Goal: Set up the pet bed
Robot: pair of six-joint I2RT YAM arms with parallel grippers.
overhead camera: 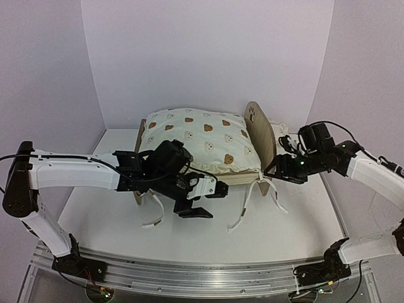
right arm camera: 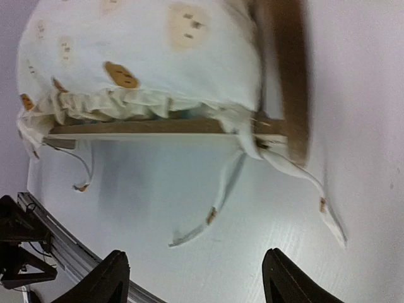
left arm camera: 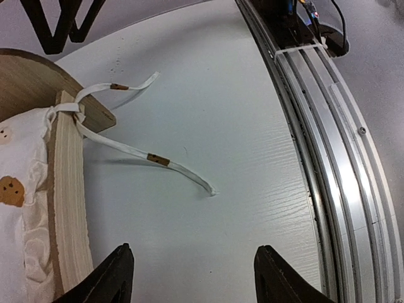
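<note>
Cushion looks soft and squashy atop the light, rigid pet bed at centre frame, left pincer and right pincer both gaping empty, so the best grip is probably the wooden side rail.

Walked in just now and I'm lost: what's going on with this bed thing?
Two robot arms are setting up a pet bed. The bear-print cushion lies on the wooden frame, its ties trailing onto the table. The left gripper and right gripper are both open and empty, the left in front of the bed's middle, the right near its right end.
</note>
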